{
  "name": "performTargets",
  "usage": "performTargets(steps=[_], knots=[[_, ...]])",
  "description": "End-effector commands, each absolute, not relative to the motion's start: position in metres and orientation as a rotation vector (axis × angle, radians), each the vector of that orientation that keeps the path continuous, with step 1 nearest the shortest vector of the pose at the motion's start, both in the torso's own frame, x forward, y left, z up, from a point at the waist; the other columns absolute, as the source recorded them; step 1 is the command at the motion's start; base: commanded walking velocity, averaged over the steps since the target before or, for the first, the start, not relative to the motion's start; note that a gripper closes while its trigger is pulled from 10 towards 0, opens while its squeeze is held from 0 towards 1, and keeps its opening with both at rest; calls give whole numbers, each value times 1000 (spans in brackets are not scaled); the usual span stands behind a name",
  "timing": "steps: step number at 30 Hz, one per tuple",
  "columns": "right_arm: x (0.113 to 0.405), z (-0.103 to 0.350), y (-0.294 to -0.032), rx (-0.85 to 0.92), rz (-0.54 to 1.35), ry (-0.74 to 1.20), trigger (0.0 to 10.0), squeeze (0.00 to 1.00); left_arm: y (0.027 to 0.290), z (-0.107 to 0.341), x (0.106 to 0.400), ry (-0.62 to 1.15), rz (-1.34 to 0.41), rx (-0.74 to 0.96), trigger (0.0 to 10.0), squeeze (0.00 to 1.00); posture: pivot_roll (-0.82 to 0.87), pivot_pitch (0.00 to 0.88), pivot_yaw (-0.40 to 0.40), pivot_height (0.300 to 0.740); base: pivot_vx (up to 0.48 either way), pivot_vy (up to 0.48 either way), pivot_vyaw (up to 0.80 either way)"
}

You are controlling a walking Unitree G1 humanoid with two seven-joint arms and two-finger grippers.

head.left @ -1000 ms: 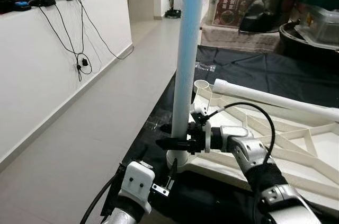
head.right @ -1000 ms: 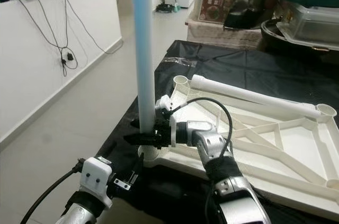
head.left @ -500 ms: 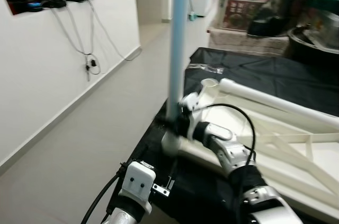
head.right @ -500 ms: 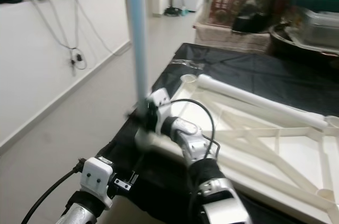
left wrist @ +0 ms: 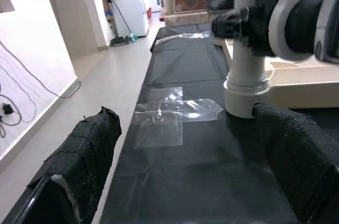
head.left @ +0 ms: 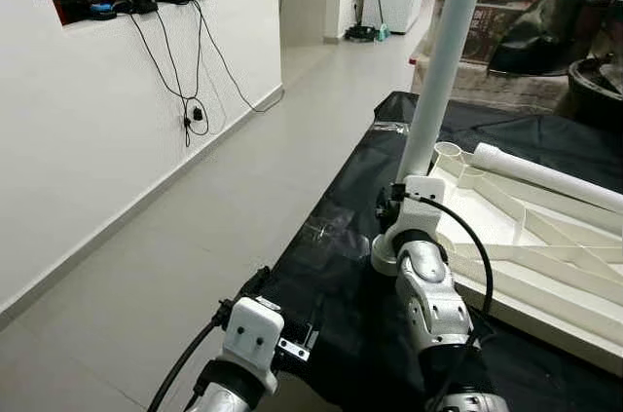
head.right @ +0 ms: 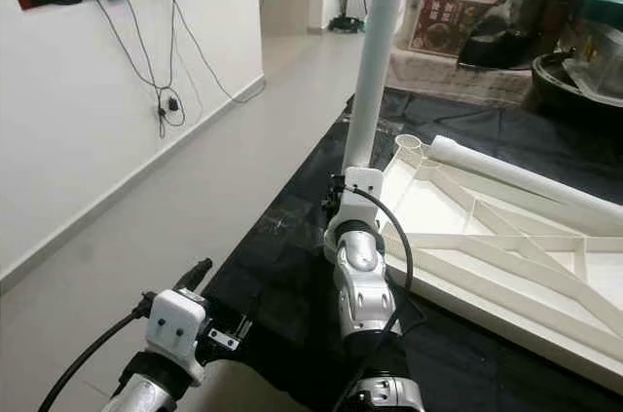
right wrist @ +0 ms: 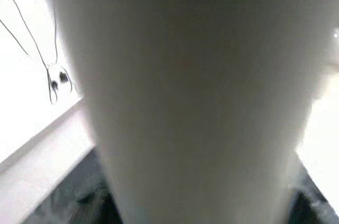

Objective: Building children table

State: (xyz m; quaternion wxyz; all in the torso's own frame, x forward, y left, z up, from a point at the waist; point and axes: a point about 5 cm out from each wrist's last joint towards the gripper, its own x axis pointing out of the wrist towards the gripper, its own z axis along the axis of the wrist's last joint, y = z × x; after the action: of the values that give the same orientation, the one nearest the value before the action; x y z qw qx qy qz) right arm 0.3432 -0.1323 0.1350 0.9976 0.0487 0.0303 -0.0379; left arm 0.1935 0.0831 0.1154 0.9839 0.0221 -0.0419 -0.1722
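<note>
Now the right gripper has swung round to the near side of the white table leg, clamped on its base, which sits in the corner socket of the upturned tabletop. The left gripper idles open.

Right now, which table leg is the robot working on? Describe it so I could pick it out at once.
On the black sheet lies an upturned white tabletop. At its nearest corner one leg stands up in its socket, with the right gripper at its base. The other leg lies flat across the tabletop.
</note>
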Motion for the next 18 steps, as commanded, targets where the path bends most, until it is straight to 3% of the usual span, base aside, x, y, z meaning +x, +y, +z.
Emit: performTargets(steps=[1,4,5,9,11,12,15,18], knots=[[347,133,-119,164,25,42,10000,1000,82,114,194,-80,-351,45,10000,0,75,0,-26,740,0,0,0],[349,136,-112,191,72,17,10000,1000,82,115,194,-81,-350,45,10000,0,75,0,-27,740,0,0,0],[354,137,-104,246,213,4,10000,0,83,115,195,-81,-349,43,10000,0,73,0,-26,740,0,0,0],[356,141,-94,289,433,-10,10000,0,83,115,195,-81,-350,43,10000,0,73,0,-26,740,0,0,0],[345,150,-85,333,830,16,10000,0,83,115,195,-82,-349,42,10000,0,78,0,-23,740,0,0,0],[345,150,-85,333,830,16,10000,0,83,115,195,-82,-349,42,10000,0,78,0,-23,740,0,0,0],[334,151,-86,263,1151,113,10000,0,83,116,196,-82,-350,42,10000,0,78,0,-23,740,0,0,0],[335,151,-88,225,1200,133,10000,0,83,116,196,-82,-350,43,10000,0,78,0,-23,740,0,0,0]])
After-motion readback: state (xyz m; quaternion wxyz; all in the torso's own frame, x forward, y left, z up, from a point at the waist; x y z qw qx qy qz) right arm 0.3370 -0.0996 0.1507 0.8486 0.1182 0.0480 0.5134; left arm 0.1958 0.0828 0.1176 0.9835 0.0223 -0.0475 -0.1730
